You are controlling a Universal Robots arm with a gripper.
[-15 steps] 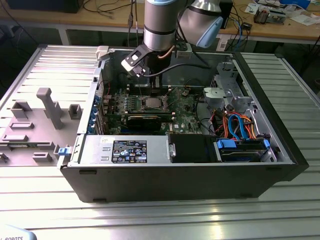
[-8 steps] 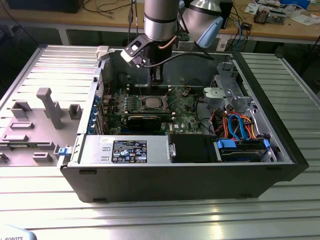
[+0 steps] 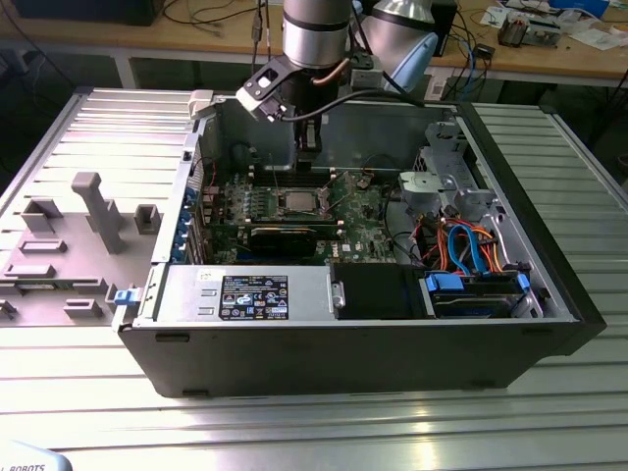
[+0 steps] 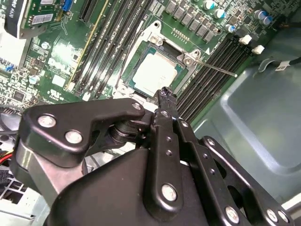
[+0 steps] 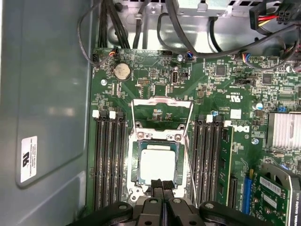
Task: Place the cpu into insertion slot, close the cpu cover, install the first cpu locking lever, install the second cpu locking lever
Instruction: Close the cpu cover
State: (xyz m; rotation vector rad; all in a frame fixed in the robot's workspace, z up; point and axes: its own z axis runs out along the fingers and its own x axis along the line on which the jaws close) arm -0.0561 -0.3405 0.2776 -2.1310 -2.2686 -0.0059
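Just ahead of the clenched, empty tool [image 5: 162,184], the cpu [image 5: 158,162] lies inside the insertion slot [image 5: 135,162]; the cpu cover [image 5: 162,100] stands open beyond.

The cpu [image 5: 158,163] is showing a matt silvery metal top; the board [image 5: 207,80] is gleaming glossy green — the gripper [image 5: 162,183] is looking smooth, black, semi-gloss, the counter [image 3: 294,432] ribbed shiny metal.

Coin batt [image 5: 122,71], mem slots [image 5: 109,160] on mobo [image 5: 207,84]; blue/orange cables [image 3: 469,245] in PC case [image 3: 343,363].
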